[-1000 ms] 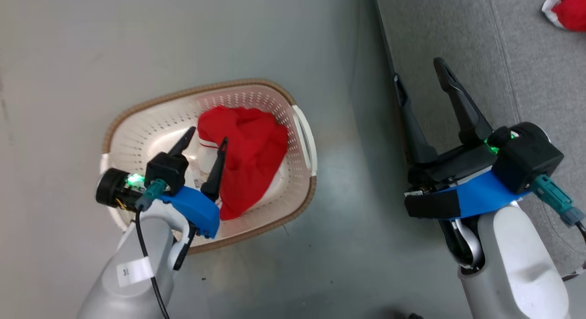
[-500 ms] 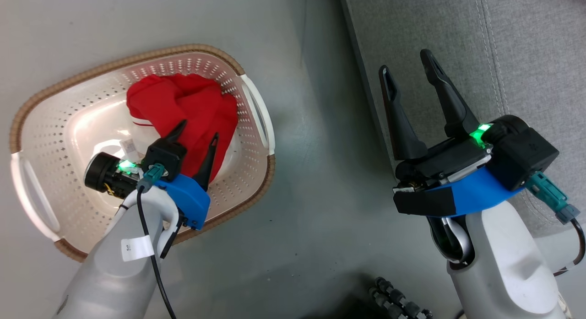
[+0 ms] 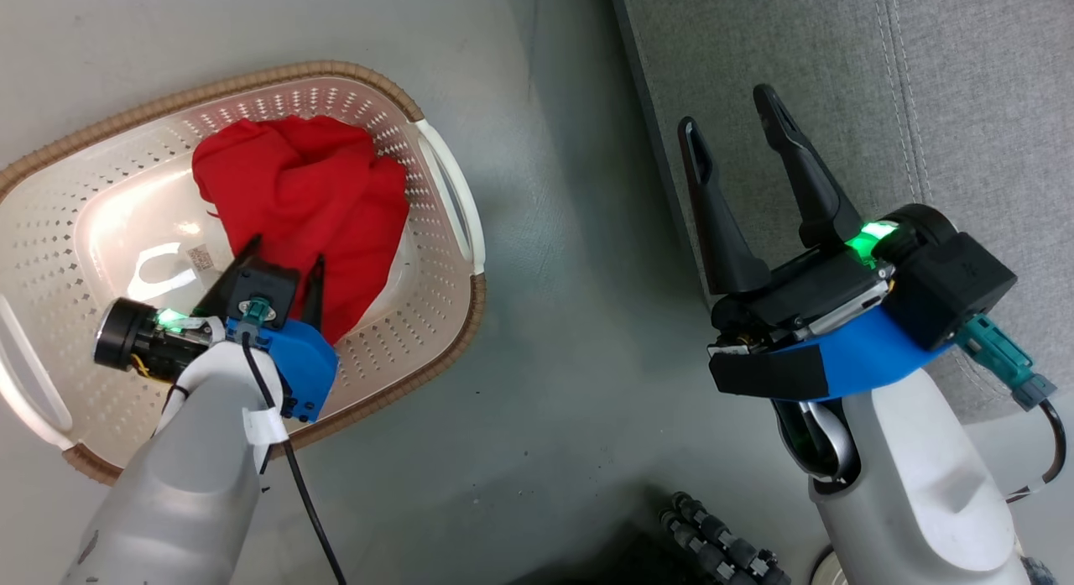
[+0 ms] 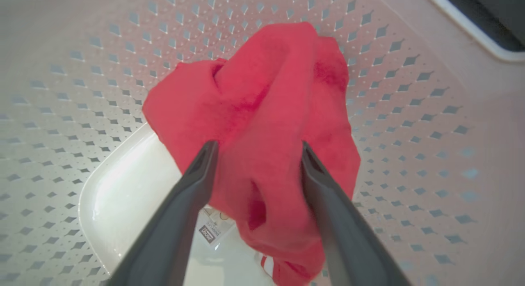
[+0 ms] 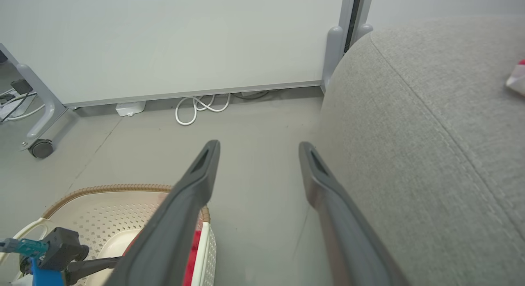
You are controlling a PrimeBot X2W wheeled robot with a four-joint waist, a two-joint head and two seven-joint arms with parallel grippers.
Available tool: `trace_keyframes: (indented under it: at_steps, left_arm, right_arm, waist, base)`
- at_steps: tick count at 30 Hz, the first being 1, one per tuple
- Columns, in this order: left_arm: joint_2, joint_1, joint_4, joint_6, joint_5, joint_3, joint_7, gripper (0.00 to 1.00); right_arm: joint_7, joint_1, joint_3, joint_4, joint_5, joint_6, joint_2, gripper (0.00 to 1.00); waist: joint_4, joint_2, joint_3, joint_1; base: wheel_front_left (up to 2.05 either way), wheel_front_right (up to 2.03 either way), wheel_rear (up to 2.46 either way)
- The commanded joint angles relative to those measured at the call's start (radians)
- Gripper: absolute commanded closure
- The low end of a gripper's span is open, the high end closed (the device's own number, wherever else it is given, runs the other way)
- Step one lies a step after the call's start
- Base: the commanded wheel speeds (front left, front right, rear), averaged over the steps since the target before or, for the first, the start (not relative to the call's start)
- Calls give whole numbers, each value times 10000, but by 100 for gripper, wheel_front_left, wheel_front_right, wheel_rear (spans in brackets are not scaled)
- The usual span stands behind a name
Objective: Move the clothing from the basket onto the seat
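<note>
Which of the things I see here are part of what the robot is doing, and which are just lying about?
Part of the job: red garment, laundry basket, grey sofa seat, left tool open astride the garment.
Just lying about: white cable coil, white box by the wall, caster wheel, black jointed legs on the floor.

Smooth grey floor (image 3: 545, 383), slight sheen, soft even light, faint shadow beside sofa. Large light grey fabric sofa (image 3: 990, 107) at right in head view, rounded edge, stitched seam. In right wrist view, pale wall panel (image 5: 164, 44) spans back. At left, grey metal leg (image 5: 47, 103) ends in black caster (image 5: 40, 148). Grey upright post (image 5: 334, 48) stands just beside sofa. White looped cable (image 5: 197, 107) and small white box (image 5: 130, 108) lie on floor along panel's foot.
</note>
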Motion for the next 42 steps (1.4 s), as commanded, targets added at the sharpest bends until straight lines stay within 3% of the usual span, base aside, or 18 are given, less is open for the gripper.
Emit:
trace_keyframes:
  at_steps: [1,7,8,9,10,30,42]
  left_arm:
    - [-14,-232,139,96,43,-6,60,0]
    - [-95,-553,927,183,-27,-79,255,0]
    - [-110,-591,1016,179,-40,-84,251,55]
    - [-123,-634,1094,169,-61,-99,240,91]
    - [-141,-669,1167,133,-79,-119,238,100]
    - [-459,-655,1786,-199,-493,-223,4,100]
    - [-998,-120,1662,-447,-808,-262,-108,100]
  right_arm:
    - [-55,-123,26,38,105,1,16,0]
    - [-73,-120,59,85,166,1,16,0]
    - [-73,-107,60,96,184,1,16,0]
    - [-74,-98,64,106,193,1,16,0]
    - [-75,-97,70,113,202,1,16,0]
    - [-81,-143,39,258,32,1,16,0]
    - [193,309,-356,1129,-704,1,13,0]
  waist:
    - [-16,0,17,-1]
    - [-78,0,80,-1]
    - [-84,0,83,-1]
    - [-88,0,80,-1]
    - [-93,0,72,-1]
    - [30,0,-319,-1]
    - [595,0,-2064,-1]
  base:
    - [0,0,0]
    - [0,0,0]
    - [0,0,0]
    - [0,0,0]
    - [0,0,0]
    - [0,0,0]
    - [0,0,0]
